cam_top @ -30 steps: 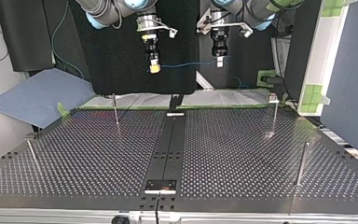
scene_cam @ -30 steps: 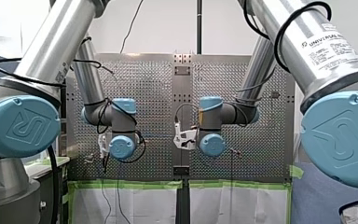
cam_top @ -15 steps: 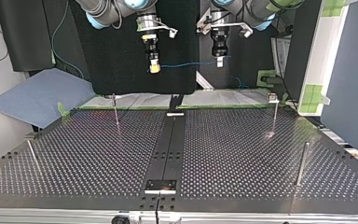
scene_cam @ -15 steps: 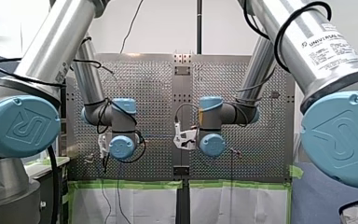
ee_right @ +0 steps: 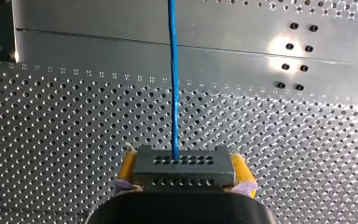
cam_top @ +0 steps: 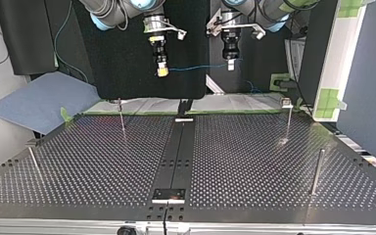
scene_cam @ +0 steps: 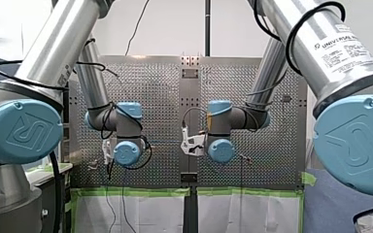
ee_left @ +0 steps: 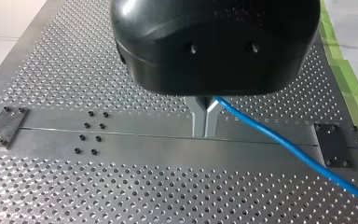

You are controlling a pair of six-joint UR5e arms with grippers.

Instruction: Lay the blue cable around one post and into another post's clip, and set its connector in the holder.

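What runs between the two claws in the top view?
Only the blue cable, strung in the air from my right claw to my left claw; the top view shows it.

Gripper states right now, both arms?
My left gripper: shut on the blue cable.
My right gripper: shut on the connector, a yellow pad on each side.

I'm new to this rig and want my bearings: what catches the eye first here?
A blue cable is strung in mid-air between my right gripper and my left gripper, both well above the perforated table. In the right wrist view yellow pads clamp its dark connector; in the left wrist view metal fingers pinch the cable. Thin posts stand on the table with no cable round them.
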